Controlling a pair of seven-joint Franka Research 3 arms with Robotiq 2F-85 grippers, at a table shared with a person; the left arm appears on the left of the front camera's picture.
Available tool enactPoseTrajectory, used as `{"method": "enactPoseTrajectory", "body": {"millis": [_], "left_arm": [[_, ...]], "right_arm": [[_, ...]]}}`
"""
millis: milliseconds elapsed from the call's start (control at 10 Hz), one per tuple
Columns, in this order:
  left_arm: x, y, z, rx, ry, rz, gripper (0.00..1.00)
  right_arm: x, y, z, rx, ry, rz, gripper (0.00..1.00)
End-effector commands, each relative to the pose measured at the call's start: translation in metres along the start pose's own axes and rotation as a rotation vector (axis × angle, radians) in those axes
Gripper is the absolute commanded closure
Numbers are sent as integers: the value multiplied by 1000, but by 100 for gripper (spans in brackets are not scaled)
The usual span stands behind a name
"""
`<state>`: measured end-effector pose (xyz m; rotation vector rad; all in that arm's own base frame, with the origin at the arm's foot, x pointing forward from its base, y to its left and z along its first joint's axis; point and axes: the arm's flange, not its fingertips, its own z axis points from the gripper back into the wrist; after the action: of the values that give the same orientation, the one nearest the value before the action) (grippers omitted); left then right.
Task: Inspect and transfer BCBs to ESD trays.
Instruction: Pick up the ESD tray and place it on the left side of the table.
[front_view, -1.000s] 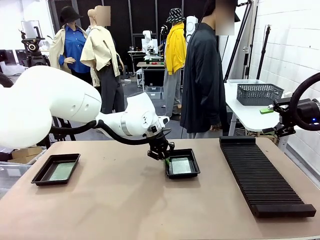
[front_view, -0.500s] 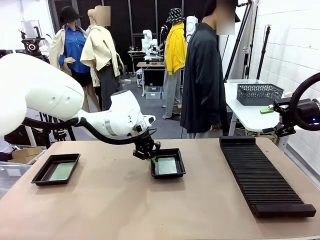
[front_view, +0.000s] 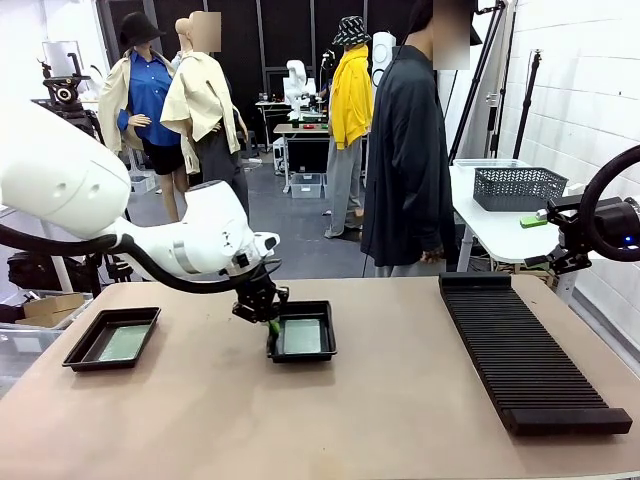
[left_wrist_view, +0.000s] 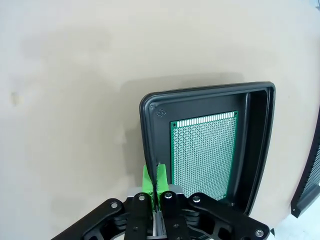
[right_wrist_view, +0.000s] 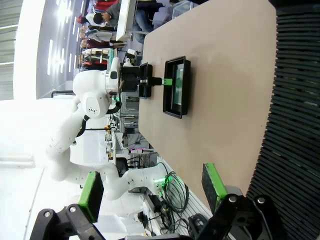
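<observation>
My left gripper (front_view: 262, 311) is shut on the left rim of a black ESD tray (front_view: 301, 357) near the middle of the table. A green BCB (front_view: 302, 337) lies flat on that tray's floor. In the left wrist view the green pads (left_wrist_view: 146, 180) pinch the tray's near wall (left_wrist_view: 150, 130), and the perforated board (left_wrist_view: 202, 150) shows beyond them. A second ESD tray (front_view: 110, 366) sits at the far left with another BCB (front_view: 122, 343) in it. My right gripper (right_wrist_view: 150, 192) stands open and empty off the table's right side, looking across at the held tray (right_wrist_view: 186, 90).
A long black ribbed rack (front_view: 525, 350) runs along the table's right part. A person in a dark coat (front_view: 405, 150) stands at the far edge. A dark mesh basket (front_view: 518, 187) rests on a white side table behind the right arm (front_view: 610, 220).
My left gripper has slid the held tray, board inside, leftward across the table from right of centre to left of centre. The right arm has stayed put.
</observation>
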<state>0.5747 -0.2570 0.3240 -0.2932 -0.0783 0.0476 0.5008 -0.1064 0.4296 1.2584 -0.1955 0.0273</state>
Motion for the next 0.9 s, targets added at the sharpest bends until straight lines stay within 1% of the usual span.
{"method": "enactPoseTrajectory", "body": {"millis": [0,500,800], "left_arm": [[-9,25,13,0,-25,-7,100],[-12,72,26,122,-27,4,100],[-14,105,36,166,-25,2,100]], "right_arm": [[0,1,0,-9,0,-1,0],[0,1,0,-9,0,-1,0],[0,1,0,-9,0,-1,0]]}}
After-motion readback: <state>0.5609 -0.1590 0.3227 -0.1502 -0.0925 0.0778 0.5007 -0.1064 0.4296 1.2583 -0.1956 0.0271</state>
